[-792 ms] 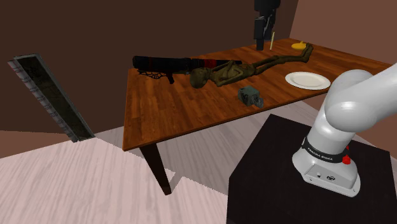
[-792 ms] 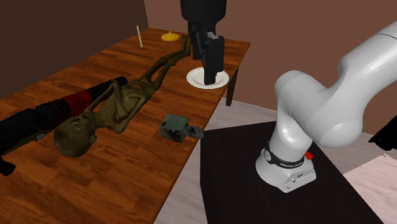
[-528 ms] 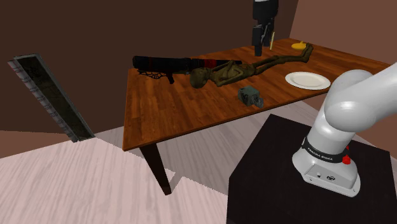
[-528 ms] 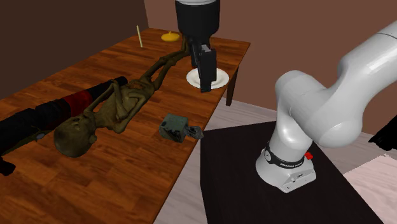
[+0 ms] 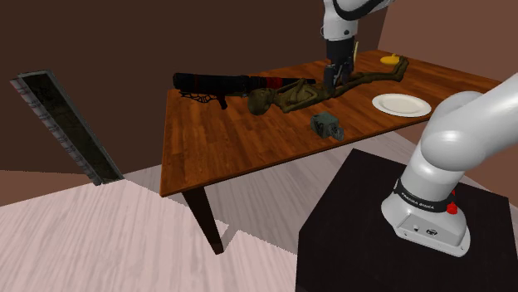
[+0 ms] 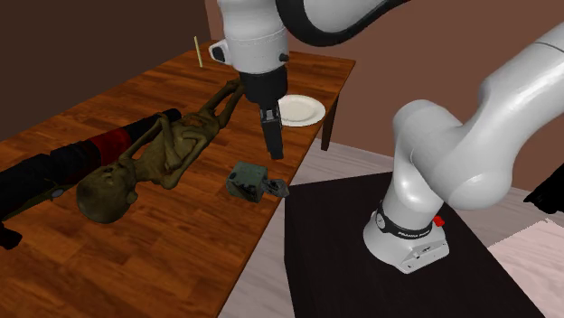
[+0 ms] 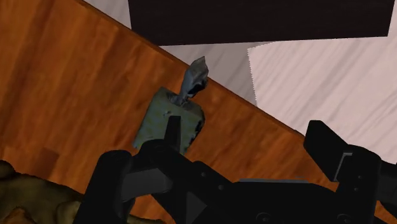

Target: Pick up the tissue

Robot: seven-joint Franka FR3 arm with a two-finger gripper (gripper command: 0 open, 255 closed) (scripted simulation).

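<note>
The tissue is a grey twist (image 7: 195,77) sticking out of a small grey-green box (image 7: 169,119) that lies near the table's edge (image 5: 326,126) (image 6: 248,180). My black gripper (image 7: 248,145) hangs above the table, open, with nothing between its fingers (image 7: 170,132). In the second exterior view the gripper (image 6: 272,143) hovers a little above and just beyond the box. In the shoulder view the gripper (image 5: 330,80) sits over the skeleton's legs, behind the box.
An olive skeleton figure (image 6: 163,152) lies lengthwise on the wooden table (image 5: 224,141), with a long black object with a red band (image 5: 217,82) behind it. A white plate (image 6: 302,110), a yellow item (image 5: 392,60) and a thin stick (image 6: 197,50) stand at the far end. The black stand (image 6: 361,271) adjoins the table.
The gripper has come down from high over the plate end of the table and moved toward the tissue box. More of the white arm is in view. The box has not moved.
</note>
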